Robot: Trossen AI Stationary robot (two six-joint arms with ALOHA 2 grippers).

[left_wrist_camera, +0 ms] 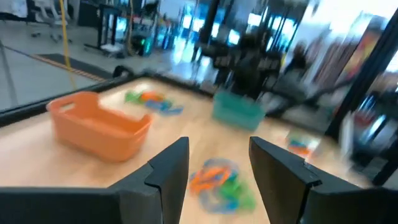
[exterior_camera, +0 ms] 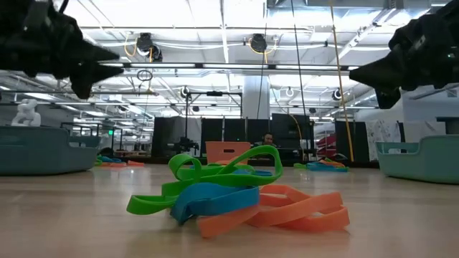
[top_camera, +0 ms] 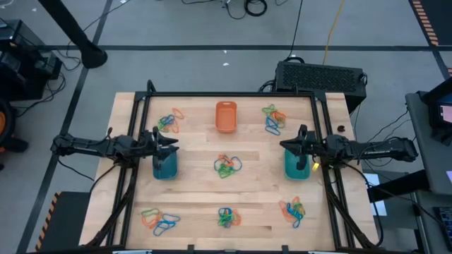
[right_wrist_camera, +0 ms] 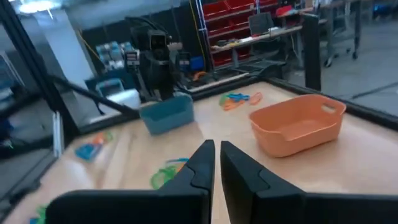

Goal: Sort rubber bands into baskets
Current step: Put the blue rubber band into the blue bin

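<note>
Hovering above the table, both arms are seen at mid-height of the high view, and no band is held by either, so the sorting is judged to be at its very start, or between picks. The left gripper [top_camera: 171, 146] is placed at centre left, over the blue basket [top_camera: 165, 166], with its fingers spread apart and nothing between them. The right gripper [top_camera: 285, 147] is placed at centre right, over the teal-green basket [top_camera: 296, 168], with its fingers pressed together on nothing.

The orange basket [top_camera: 225, 116] is found at upper centre. The rubber bands lie in mixed heaps across the table [top_camera: 194, 190]: a central heap [top_camera: 227, 166], two near the top and three along the bottom. All three baskets appear to hold no bands, though their floors are partly hidden.

A single band must next be chosen, probably from the central heap, and one gripper lowered onto it with its fingers parted; tangled loops may be lifted together.
</note>
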